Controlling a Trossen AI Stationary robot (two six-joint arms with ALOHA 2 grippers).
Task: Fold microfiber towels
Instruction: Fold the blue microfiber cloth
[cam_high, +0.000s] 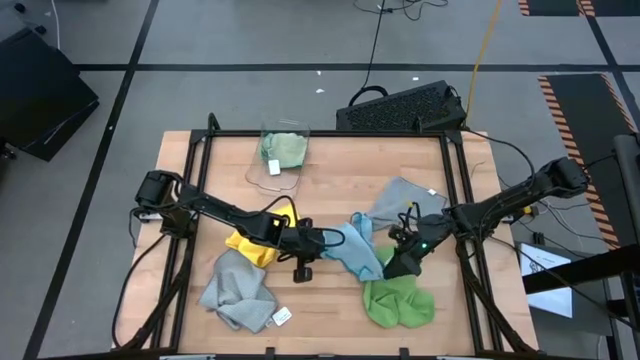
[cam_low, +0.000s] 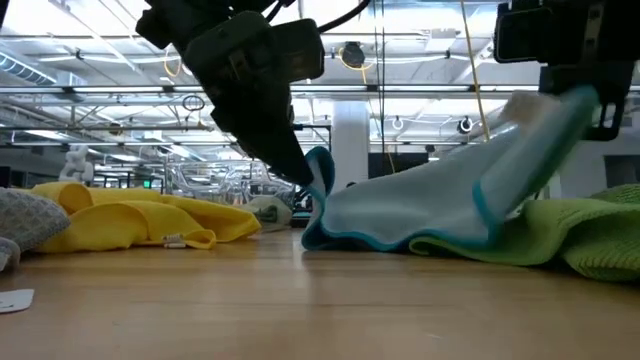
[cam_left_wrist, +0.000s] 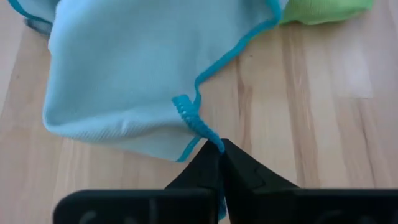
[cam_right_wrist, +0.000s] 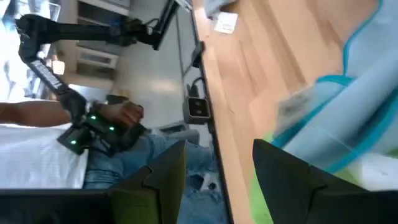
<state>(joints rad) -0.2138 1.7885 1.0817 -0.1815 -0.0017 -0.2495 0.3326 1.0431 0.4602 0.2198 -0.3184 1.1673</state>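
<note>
Left gripper (cam_left_wrist: 221, 148) pinches the light blue towel (cam_high: 356, 247) by its hemmed corner, anchoring it mid-table between the yellow towel (cam_high: 254, 246) and bright green towel (cam_high: 397, 300). Right gripper (cam_right_wrist: 219, 163) has fingers spread, holding nothing.

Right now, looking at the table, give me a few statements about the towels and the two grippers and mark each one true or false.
1. The left gripper is shut on an edge of the light blue towel. True.
2. The right gripper is clamped shut. False: its fingers stand apart.
3. The yellow towel lies inside the clear bin. False: it lies on the table; the bin holds a pale green towel.
4. The bright green towel lies beside the light blue one. True.
</note>
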